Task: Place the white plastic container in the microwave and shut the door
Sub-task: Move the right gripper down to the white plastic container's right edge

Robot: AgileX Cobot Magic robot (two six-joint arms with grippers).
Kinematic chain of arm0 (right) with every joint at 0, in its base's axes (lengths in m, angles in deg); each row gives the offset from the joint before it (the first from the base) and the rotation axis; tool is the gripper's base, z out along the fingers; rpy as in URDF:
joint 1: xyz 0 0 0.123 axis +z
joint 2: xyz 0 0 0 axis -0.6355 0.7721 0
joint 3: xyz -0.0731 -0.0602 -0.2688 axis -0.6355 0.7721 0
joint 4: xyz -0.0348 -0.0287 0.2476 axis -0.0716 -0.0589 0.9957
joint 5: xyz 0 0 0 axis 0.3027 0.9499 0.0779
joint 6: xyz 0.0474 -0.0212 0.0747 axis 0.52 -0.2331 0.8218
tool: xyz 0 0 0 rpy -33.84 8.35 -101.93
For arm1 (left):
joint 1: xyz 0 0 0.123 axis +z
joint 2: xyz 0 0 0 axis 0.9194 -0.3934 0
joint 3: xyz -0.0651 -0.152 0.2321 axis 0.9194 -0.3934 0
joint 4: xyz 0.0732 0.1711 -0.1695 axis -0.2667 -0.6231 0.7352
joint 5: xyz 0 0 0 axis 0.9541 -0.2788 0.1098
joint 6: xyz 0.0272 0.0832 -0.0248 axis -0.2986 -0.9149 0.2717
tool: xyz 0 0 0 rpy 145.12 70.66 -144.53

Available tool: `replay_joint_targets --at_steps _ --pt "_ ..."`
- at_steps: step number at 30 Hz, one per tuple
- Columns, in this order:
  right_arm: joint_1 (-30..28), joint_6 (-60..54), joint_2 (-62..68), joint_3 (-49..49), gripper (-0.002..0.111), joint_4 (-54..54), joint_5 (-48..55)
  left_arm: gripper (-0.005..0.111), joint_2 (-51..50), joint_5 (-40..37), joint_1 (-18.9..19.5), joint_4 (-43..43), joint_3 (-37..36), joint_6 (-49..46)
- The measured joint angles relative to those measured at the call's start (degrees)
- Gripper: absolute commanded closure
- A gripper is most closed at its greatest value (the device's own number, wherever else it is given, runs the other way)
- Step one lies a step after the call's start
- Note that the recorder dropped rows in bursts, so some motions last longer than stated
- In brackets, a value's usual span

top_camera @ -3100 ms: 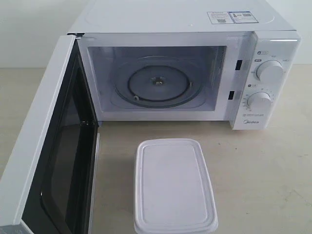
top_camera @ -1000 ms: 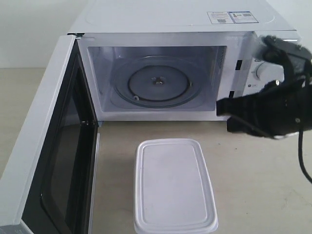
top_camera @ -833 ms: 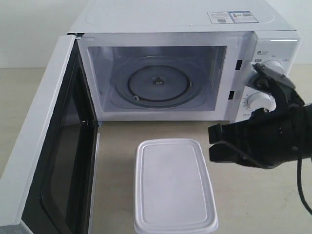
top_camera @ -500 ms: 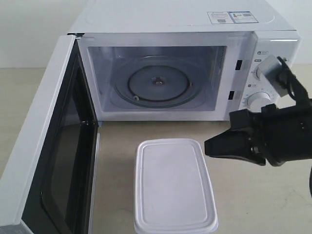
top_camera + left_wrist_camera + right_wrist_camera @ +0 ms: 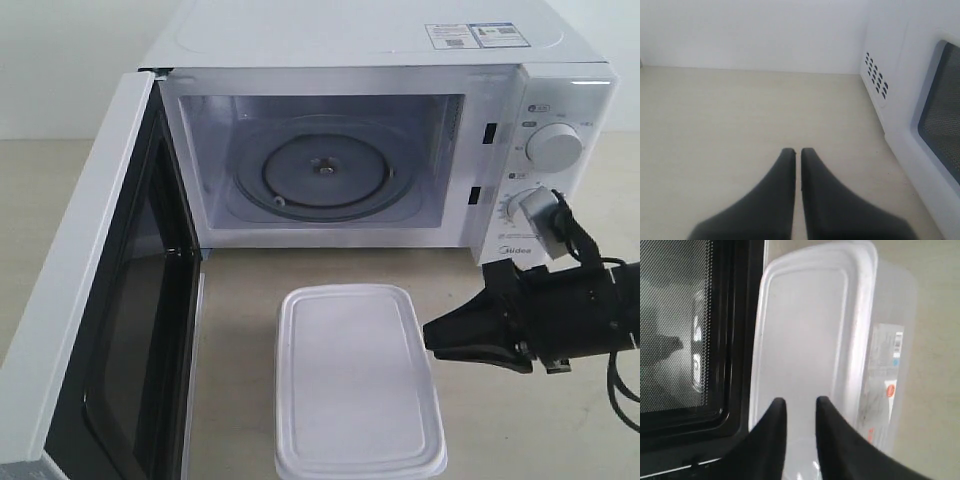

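Container (image 5: 358,380) sits on table (image 5: 500,430), near side of the open microwave (image 5: 330,35), right of door (image 5: 90,290). Right gripper (image 5: 430,340) hangs just beside its right edge, jaws slightly apart, empty. I reckon it's light, stiff, slick: pinch the rim.

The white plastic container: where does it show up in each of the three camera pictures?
Exterior view: the white plastic container lies low in the middle, before the microwave.
Left wrist view: not in it.
Right wrist view: it fills the middle.
Shared landmark: the door's dark window, in all three.
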Motion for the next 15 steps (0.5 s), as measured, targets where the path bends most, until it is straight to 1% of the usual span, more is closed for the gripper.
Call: replay_joint_targets --at_steps 1,2,3,8,15 --pt "0.0 -1.8 1.4 -0.1 0.058 1.6 -0.4 0.102 0.0 0.0 0.0 0.0 0.0 0.0" --pt "0.0 -2.9 2.1 -0.1 0.053 2.3 -0.9 0.102 0.0 0.0 0.0 0.0 0.0 0.0" --pt "0.0 -3.9 2.8 -0.1 0.051 3.0 -1.5 0.102 0.0 0.0 0.0 0.0 0.0 0.0" --pt "0.4 -5.6 5.6 -0.1 0.061 4.4 -3.7 0.102 0.0 0.0 0.0 0.0 0.0 0.0" --pt "5.3 -7.4 6.7 -0.1 0.061 6.1 -6.9 0.102 0.0 0.0 0.0 0.0 0.0 0.0"
